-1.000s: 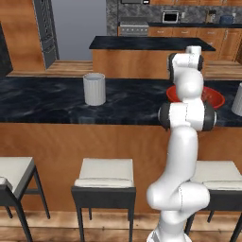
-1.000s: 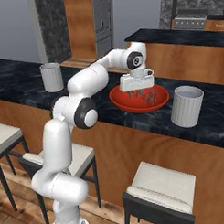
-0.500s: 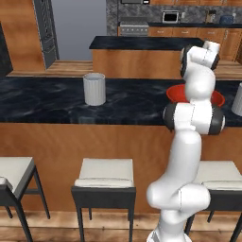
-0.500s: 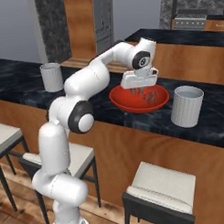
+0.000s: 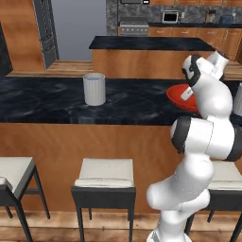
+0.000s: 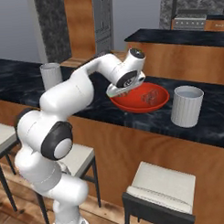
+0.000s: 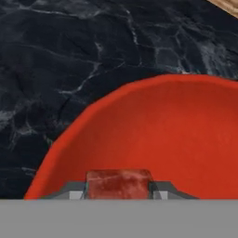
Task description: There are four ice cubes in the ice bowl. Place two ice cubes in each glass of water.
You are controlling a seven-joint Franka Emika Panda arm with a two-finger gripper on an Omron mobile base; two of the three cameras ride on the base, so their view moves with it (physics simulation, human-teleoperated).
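Note:
The red ice bowl sits on the dark counter, also in the left base view and beneath the hand. My gripper is shut on one ice cube, a reddish translucent block between the fingertips, held just above the bowl's inside near its rim. From the right base my gripper hangs tilted over the bowl's left edge. More ice cubes lie in the bowl. One glass of water stands right of the bowl, the other far left.
The black marble counter runs the width of the view, with a wooden front and stools below. A second counter and kitchen cabinets stand behind. The right glass peeks out at the frame edge.
The jaws have closed on an ice cube. The hand has swung from over the bowl's middle toward its left rim and tilted, and the upper arm has shifted.

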